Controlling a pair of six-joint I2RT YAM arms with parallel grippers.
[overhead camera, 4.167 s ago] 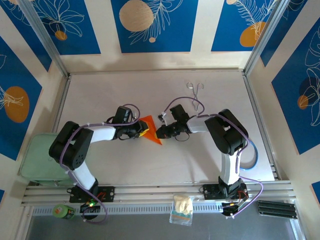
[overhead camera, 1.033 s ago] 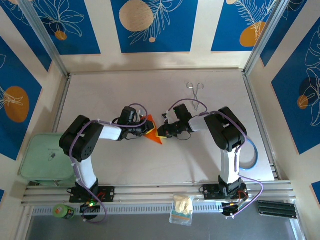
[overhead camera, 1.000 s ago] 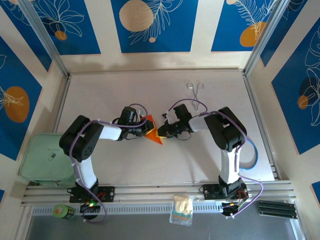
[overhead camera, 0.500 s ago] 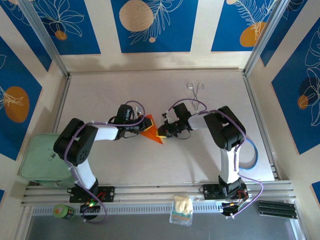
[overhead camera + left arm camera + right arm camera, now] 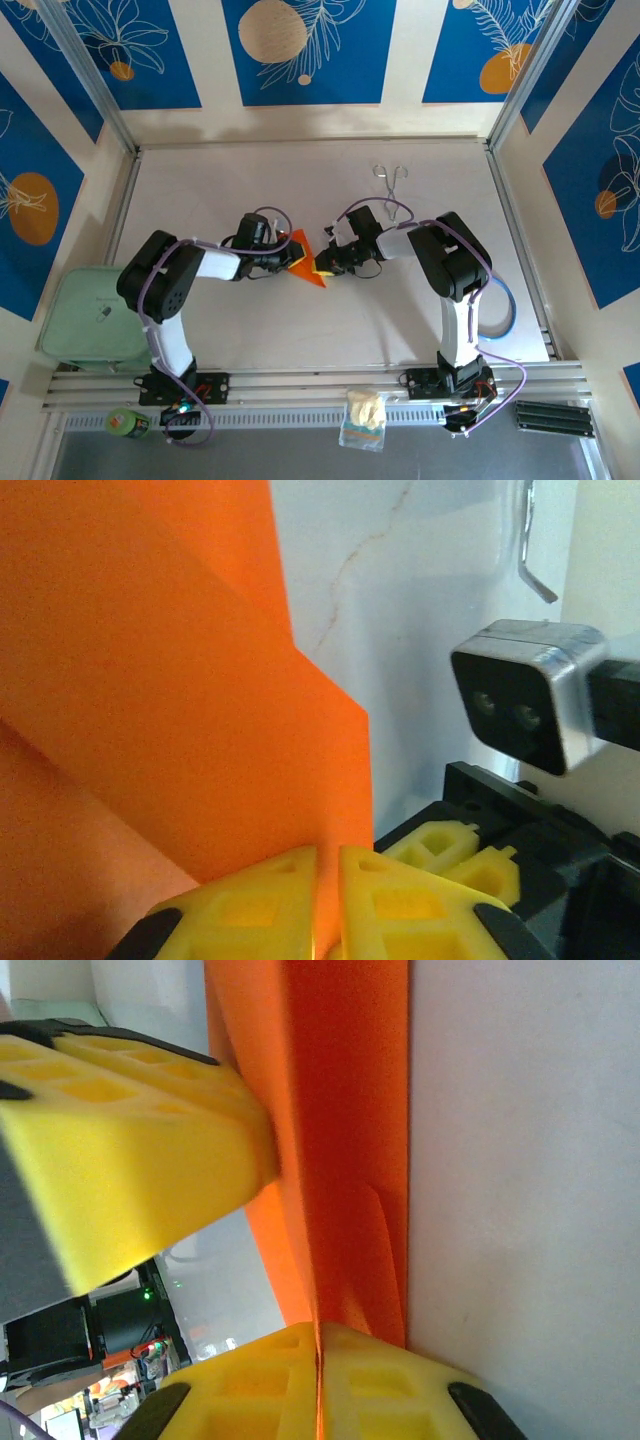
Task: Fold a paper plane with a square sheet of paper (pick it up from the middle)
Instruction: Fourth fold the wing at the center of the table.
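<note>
Top external: paper [image 5: 307, 272] pinched by left pincer [image 5: 291, 258], right pincer [image 5: 319, 264].

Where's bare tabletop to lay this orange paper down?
Widest bare patch: the white table between the folded orange sheet of paper and its near edge. The far-left corner is bare too. Crowded: the middle, where left gripper and right gripper pinch the paper, and by the metal tongs.
</note>
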